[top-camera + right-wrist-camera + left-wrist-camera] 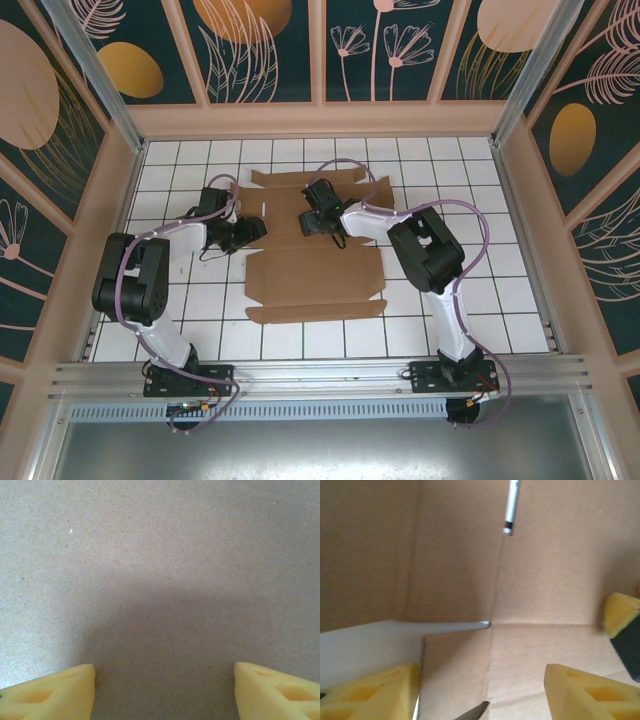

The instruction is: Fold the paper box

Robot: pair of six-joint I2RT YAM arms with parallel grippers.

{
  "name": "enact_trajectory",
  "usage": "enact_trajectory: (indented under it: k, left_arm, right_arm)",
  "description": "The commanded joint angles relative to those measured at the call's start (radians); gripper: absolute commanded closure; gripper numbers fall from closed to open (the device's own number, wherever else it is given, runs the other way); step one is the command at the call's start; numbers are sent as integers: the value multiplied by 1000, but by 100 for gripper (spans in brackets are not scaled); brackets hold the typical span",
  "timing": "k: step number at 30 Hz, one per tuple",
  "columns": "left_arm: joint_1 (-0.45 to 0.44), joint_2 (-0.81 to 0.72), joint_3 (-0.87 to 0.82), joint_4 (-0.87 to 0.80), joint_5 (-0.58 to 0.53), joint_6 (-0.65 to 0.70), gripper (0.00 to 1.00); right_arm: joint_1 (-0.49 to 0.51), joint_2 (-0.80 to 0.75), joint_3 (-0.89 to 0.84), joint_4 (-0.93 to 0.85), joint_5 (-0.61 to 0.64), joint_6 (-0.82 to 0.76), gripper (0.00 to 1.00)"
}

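Note:
The paper box (315,280) is a flat brown die-cut cardboard sheet with flaps and creases, lying on the white tiled table. My left gripper (248,233) is at the sheet's left edge, low over it. In the left wrist view its yellow fingers (370,690) stand wide apart, open, over a crease crossing of the cardboard (545,580), with nothing between them. My right gripper (318,218) is over the sheet's upper middle. It hangs open (165,680) close above plain cardboard (160,555).
White table (350,645) shows beside the sheet's cut corner. A narrow slot (510,505) pierces the cardboard farther on. A yellow and black pad (622,625) enters at the right edge, probably the other gripper. Patterned walls (320,40) and an aluminium rail (320,375) enclose the table.

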Motion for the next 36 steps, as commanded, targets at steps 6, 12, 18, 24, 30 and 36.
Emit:
enact_trajectory:
  k: [6,12,18,24,30,36]
  left_arm:
    - [-19,-61,0,85,148,-46,36]
    - [-65,-8,-2,115,178,-64,37]
    - [-79,44,19,141,184,-94,38]
    - [-74,-9,119,18,95,-35,38]
    - [-82,-124,240,-108,-15,23,40]
    - [-202,-101,338,-198,-123,57,59]
  right_arm:
    - [5,128,-52,-194,-92,8,29]
    - [4,131,-40,-206,-89,8,29]
    - [4,124,-47,-210,-88,12,29]
    - [4,110,-58,-199,-109,25,29]
    - [-21,-2,-72,-175,-146,32,29]
    - [-64,-132,-87,-133,-228,40,30]
